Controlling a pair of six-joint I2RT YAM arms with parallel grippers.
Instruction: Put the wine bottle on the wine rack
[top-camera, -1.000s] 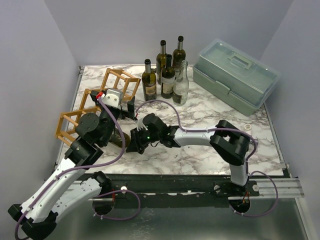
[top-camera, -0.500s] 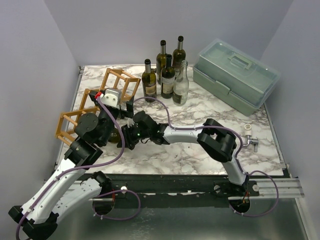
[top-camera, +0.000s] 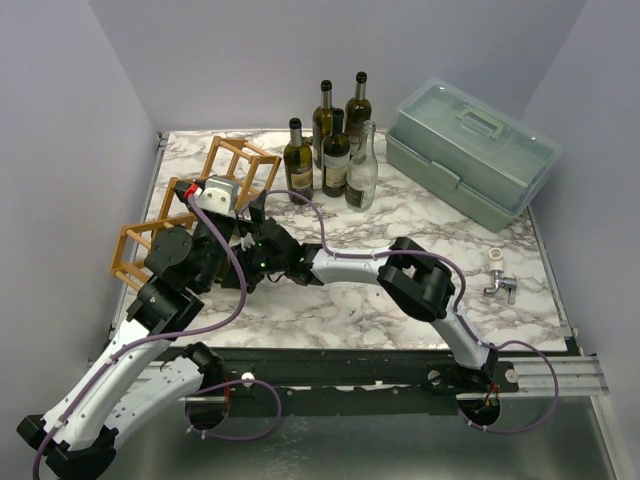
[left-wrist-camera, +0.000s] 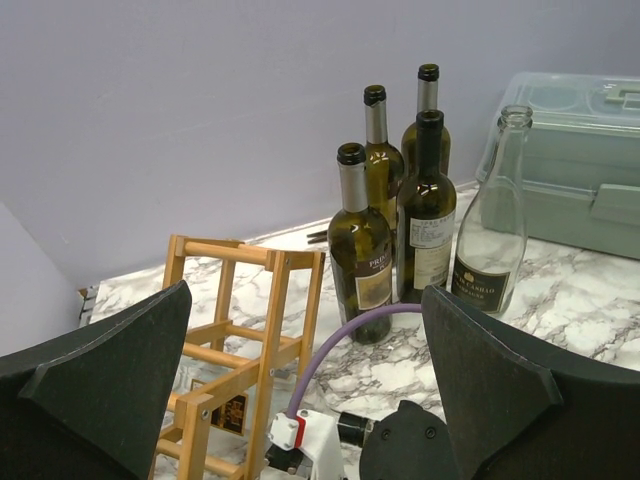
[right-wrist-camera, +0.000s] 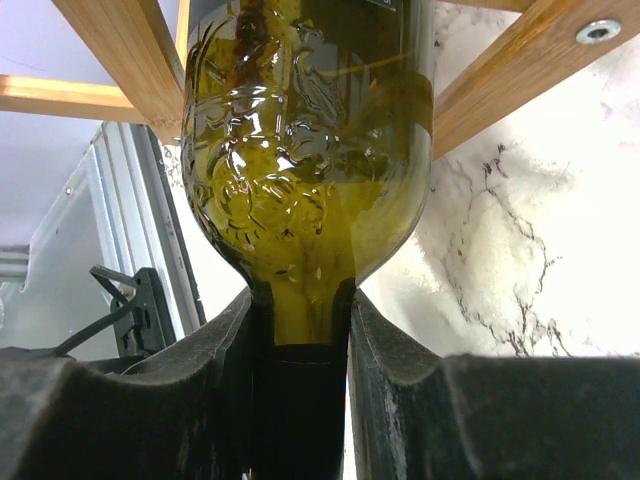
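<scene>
I'm working in what looks like a robotics lab test cell, not a home or a shop. Plain lavender walls (top-camera: 250, 60) box in a marble-patterned counter (top-camera: 400, 305) on three sides. My left arm (top-camera: 110, 375) and right arm (top-camera: 350, 268) are bolted to a bare metal rail (top-camera: 540, 375) at the near edge, with purple cables (top-camera: 237, 285) looping off them in the open. What stands on the counter reads as staged props: a cluster of bottles (top-camera: 335, 150), a pale green toolbox (top-camera: 470, 150) and a wooden wine rack (top-camera: 225, 165).
</scene>
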